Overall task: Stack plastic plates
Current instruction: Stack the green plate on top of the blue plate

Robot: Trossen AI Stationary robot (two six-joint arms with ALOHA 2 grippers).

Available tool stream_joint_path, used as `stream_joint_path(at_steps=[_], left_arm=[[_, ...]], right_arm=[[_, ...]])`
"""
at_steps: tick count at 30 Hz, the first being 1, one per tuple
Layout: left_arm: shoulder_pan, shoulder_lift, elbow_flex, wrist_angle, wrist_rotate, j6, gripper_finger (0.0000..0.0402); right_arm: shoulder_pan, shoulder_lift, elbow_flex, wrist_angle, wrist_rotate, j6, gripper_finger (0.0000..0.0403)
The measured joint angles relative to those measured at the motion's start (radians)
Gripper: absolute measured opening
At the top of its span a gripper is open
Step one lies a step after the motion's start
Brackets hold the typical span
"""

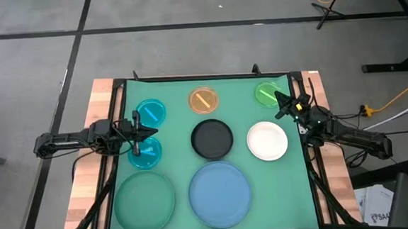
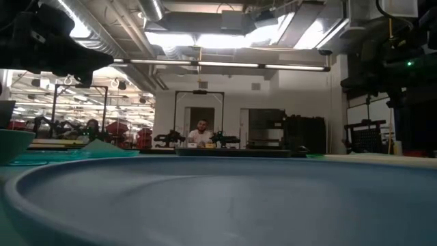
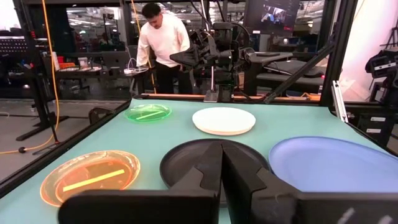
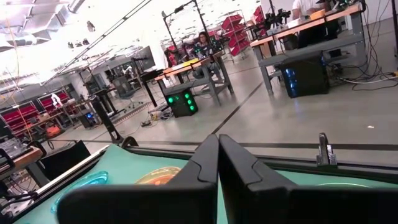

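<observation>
Eight round plates lie flat on the green mat. In the high view, two translucent cyan plates (image 1: 151, 112) (image 1: 144, 152) are at the left. An orange plate (image 1: 203, 100) and a light green plate (image 1: 267, 94) are along the far edge. Black (image 1: 212, 139) and white (image 1: 267, 140) plates are in the middle. Large dark green (image 1: 145, 200) and blue (image 1: 219, 192) plates are near. My left gripper (image 1: 143, 132) is shut, over the gap between the cyan plates. My right gripper (image 1: 281, 104) is shut, raised beside the light green plate. In the left wrist view my left gripper (image 3: 221, 180) points across the black plate (image 3: 186, 163).
The mat is framed by the wooden table edge (image 1: 87, 178) and black rails. The blue plate (image 2: 218, 198) fills the low view's foreground. A person in a white top (image 3: 163, 40) stands beyond the table's right side. Bare mat shows between the plates.
</observation>
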Motion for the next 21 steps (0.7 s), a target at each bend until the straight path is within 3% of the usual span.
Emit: stream_joint_path(at_steps=[13,21], left_arm=[[0.0,0.0,0.0,0.008,0.0,-0.005,0.0004],[0.0,0.0,0.0,0.132,-0.001,-0.086,0.0004]], right_arm=[[0.0,0.0,0.0,0.005,-0.018,0.0,0.0003],[0.0,0.0,0.0,0.011,-0.071,-0.01,0.0003]])
